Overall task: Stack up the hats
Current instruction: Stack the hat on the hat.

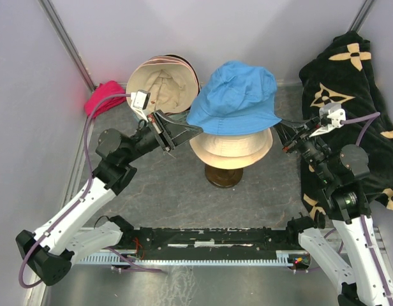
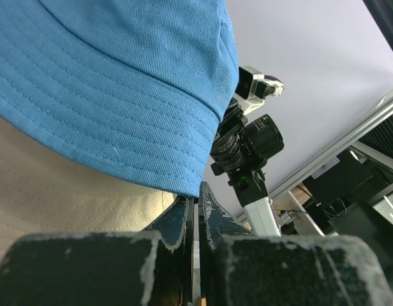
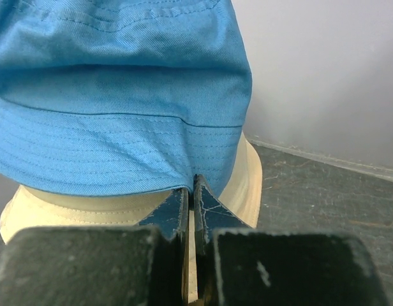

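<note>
A blue hat [image 1: 238, 95] hangs level over a cream hat [image 1: 231, 150] that sits on a round stand [image 1: 223, 175] at the table's middle. My left gripper [image 1: 195, 129] is shut on the blue brim's left edge, and my right gripper [image 1: 277, 127] is shut on its right edge. In the left wrist view the blue hat's brim [image 2: 120, 83] runs into the closed left gripper [image 2: 200, 191], with the cream hat [image 2: 69, 191] just below. The right wrist view shows the same: blue hat [image 3: 120, 95] pinched in the right gripper [image 3: 191, 182], cream hat's brim [image 3: 241, 185] underneath.
An upturned cream hat [image 1: 161, 86], with pink and dark rims around it, lies at the back left. A magenta cloth [image 1: 102, 97] is bunched in the far left corner. A large black cloth with beige flower marks [image 1: 356, 95] drapes along the right side.
</note>
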Available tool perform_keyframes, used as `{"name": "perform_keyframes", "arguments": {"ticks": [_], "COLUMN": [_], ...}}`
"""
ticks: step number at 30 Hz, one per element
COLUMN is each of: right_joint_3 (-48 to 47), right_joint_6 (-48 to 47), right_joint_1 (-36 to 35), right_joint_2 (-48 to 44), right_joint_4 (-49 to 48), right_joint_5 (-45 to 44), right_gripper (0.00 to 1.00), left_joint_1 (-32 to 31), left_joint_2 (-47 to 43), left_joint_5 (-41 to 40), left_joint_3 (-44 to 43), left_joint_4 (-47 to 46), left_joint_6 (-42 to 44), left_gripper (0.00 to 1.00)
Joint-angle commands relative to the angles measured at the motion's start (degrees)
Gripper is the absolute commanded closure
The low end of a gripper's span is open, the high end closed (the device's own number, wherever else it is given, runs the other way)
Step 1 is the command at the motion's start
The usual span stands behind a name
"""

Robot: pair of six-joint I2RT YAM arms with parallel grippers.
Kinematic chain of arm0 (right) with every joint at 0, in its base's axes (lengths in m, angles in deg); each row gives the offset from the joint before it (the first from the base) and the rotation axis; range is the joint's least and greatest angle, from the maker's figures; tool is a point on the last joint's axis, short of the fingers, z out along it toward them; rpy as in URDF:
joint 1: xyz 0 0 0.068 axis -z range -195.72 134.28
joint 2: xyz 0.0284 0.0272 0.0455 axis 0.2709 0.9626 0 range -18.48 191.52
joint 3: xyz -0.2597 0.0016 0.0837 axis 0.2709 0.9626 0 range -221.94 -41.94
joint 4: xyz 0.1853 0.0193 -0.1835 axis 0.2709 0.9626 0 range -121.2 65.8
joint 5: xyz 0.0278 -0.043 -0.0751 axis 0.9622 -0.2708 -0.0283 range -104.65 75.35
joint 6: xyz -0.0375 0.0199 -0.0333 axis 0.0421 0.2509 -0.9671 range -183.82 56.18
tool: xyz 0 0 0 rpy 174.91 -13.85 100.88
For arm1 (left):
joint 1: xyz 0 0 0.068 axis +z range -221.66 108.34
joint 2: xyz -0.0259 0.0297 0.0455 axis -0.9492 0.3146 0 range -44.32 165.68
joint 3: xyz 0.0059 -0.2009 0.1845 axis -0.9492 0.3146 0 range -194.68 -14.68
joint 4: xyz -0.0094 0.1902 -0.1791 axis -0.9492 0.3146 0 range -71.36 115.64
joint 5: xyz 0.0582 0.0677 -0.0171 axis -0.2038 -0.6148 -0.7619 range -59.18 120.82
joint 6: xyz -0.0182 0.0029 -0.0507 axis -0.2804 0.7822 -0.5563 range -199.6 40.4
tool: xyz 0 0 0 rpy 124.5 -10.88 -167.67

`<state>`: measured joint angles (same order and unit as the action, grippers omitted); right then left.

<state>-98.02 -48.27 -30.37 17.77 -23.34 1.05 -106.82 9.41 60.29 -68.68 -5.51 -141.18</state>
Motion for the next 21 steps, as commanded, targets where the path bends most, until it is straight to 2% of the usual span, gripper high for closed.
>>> {"name": "perform_keyframes", "arguments": {"ticks": [1, 21], "right_joint_3": [2.04, 6.96], "right_joint_6": [-2.62, -2.81], "right_joint_1": [3.51, 3.56], "right_joint_2": [-0.24, 1.19], "right_joint_4": [3.49, 2.34], "right_joint_5": [-22.16, -23.26], "right_gripper": [0.98, 0.98], "left_joint_1": [1.07, -0.78], "left_joint_2": [-5.49, -3.06], "left_joint_5": [-3.95, -3.15], "left_joint_3": [-0.45, 12.57], "left_joint_4": [-9.76, -14.69], "left_joint_6": [-2.89, -5.79], "left_gripper": [0.97, 0.97]}}
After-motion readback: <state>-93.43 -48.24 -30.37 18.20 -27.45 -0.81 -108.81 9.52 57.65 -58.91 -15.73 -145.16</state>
